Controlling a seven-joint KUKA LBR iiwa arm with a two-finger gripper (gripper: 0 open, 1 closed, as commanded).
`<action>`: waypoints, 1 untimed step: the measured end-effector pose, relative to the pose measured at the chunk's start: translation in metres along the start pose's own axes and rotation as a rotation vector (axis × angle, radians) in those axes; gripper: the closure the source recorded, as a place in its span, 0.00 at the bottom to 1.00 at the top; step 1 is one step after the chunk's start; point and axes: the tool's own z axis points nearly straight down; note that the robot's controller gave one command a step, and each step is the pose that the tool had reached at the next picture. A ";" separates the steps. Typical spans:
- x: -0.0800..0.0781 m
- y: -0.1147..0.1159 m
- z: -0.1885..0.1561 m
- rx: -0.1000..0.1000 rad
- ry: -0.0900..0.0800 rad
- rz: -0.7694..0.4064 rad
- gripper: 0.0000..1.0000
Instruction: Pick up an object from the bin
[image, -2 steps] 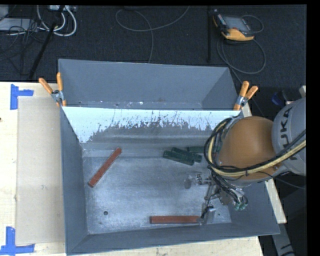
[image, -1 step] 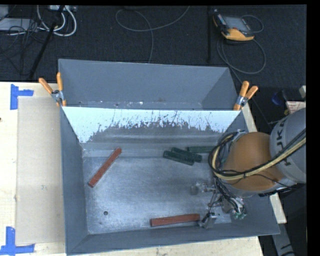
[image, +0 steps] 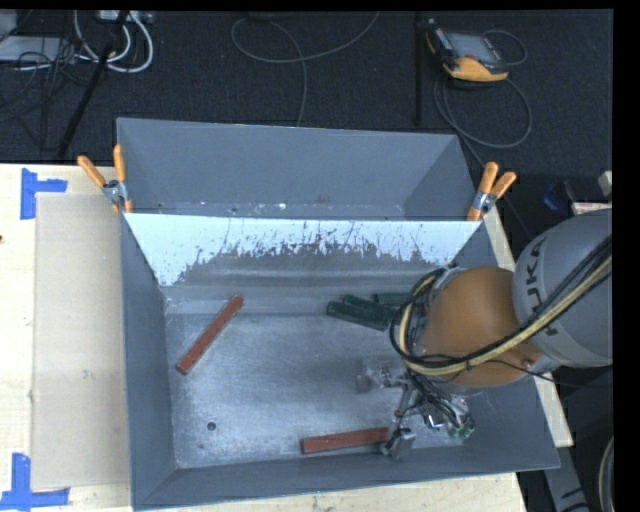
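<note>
- The tool (image: 402, 437) is placed low at the right end of a flat brown bar (image: 345, 441), probably so that this end can be gripped.
- Whether it is apart or together cannot be told.

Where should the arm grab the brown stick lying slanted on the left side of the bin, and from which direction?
Take the brown stick at its middle, straight down from above. It lies flat on the bin floor, long and narrow, slanting up to the right, with bare floor around. Turn the end effector to close across its narrow width.
</note>
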 end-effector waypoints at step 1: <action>0.004 0.001 0.002 -0.003 0.014 0.000 1.00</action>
